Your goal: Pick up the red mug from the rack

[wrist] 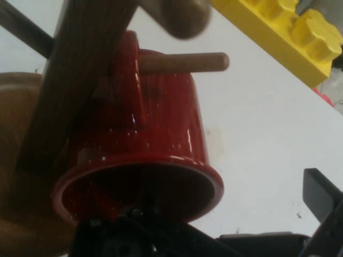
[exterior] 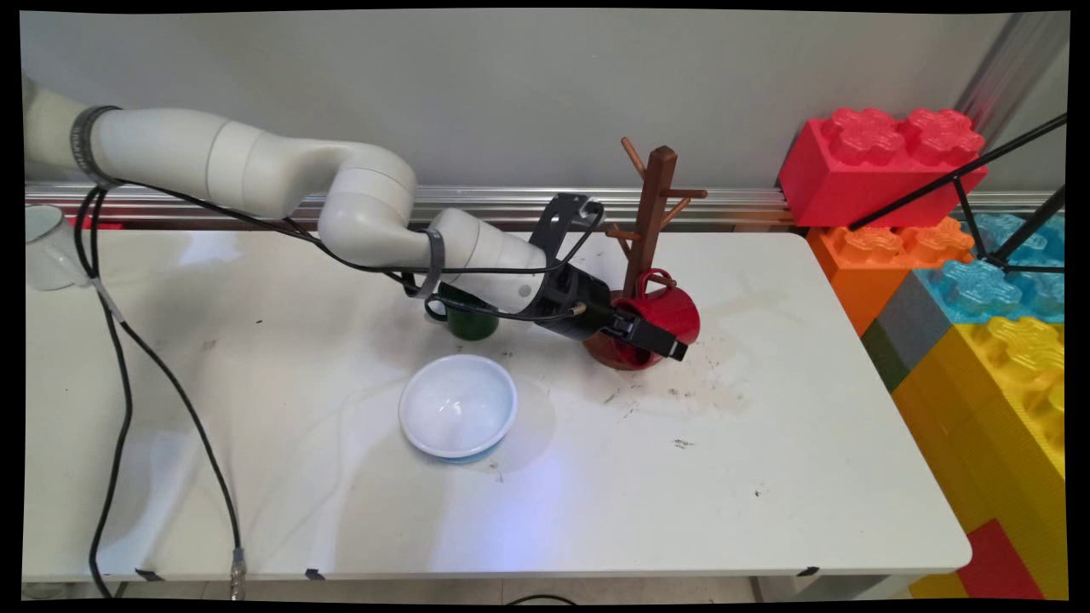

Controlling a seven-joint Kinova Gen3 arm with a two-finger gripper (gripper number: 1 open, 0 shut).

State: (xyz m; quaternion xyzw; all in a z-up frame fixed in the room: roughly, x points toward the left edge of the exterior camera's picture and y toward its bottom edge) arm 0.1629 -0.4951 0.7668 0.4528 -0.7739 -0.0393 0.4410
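The open gripper [exterior: 651,334] is at the red mug's [exterior: 668,311] rim as its handle hangs on the brown mug tree [exterior: 654,200]; no writing legible

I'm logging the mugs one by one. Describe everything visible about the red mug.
The red mug is glossy, like glazed ceramic or enamel, with a flared rim and a loop handle. It hangs tilted on the brown wooden mug tree, a low peg through its handle, mouth facing the gripper. One black finger lies across its side; the hand view suggests another at its mouth.
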